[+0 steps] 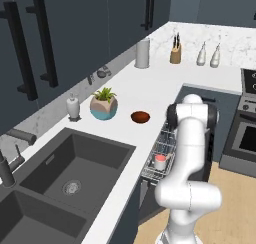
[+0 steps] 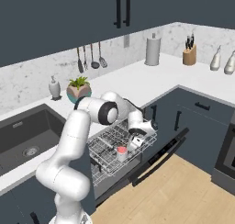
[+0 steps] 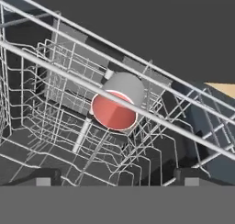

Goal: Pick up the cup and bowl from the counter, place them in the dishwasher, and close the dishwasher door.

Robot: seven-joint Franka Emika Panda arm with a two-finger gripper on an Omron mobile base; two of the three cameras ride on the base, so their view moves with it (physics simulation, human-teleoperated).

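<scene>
The cup [image 3: 114, 109] stands upright inside the silver wire rack [image 3: 55, 81] of the dishwasher, its reddish end towards the hand camera. It also shows as a small pale cup [image 2: 121, 152] in the pulled-out rack [image 2: 108, 140], and from the other side as cup [image 1: 160, 161]. My gripper [image 2: 133, 144] hovers just above and beside it, open, with the fingertips [image 3: 43, 177] wide apart and nothing between them. The dark reddish-brown bowl [image 1: 140, 116] sits on the white counter [image 1: 150, 88] near its edge. The dishwasher door [image 2: 160, 156] hangs folded down, open.
A teal-and-beige plant pot [image 1: 104, 108] and a soap dispenser [image 1: 73, 108] stand left of the bowl. The dark double sink [image 1: 70, 173] lies nearer. A paper-towel roll [image 1: 142, 53] and knife block [image 1: 175, 53] stand at the back. The oven [image 1: 245, 133] is on the right, above wooden floor [image 2: 183, 191].
</scene>
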